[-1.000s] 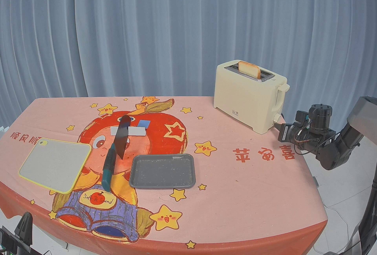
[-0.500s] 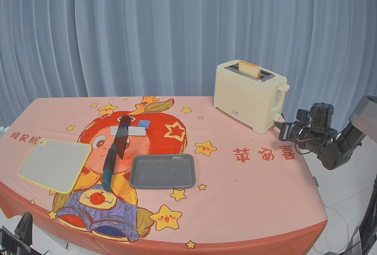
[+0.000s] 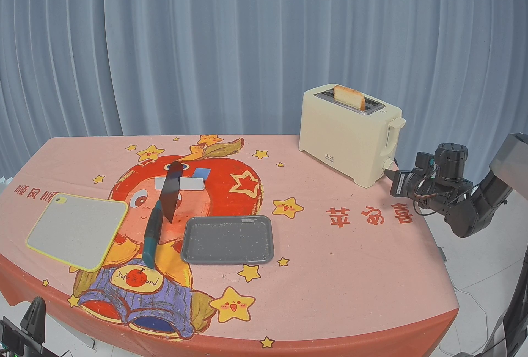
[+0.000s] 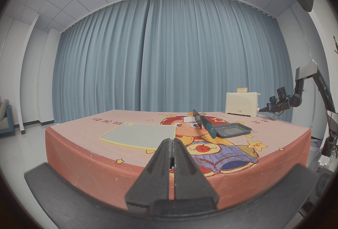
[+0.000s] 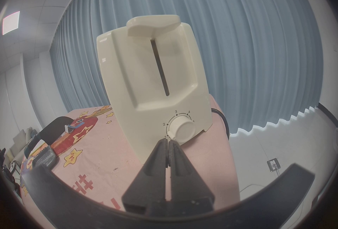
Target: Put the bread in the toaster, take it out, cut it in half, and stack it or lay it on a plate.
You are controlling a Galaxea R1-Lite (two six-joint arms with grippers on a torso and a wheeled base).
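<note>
Right wrist view: the right gripper [image 5: 167,143], fingers pressed together and empty, points at the end of the cream toaster [image 5: 141,74], just short of its dial [image 5: 181,127]. The lever [image 5: 154,24] sits at the top of its slot. To lift the slice cleanly, I'd judge the gripper must rise above the slots and open first. The bread [image 3: 349,97], golden-brown, stands upright, poking out of the toaster's top.

Numerals [image 5: 176,112] around toaster dial [image 5: 181,127]; red characters [image 3: 371,216] printed on tablecloth [image 3: 341,275].
</note>
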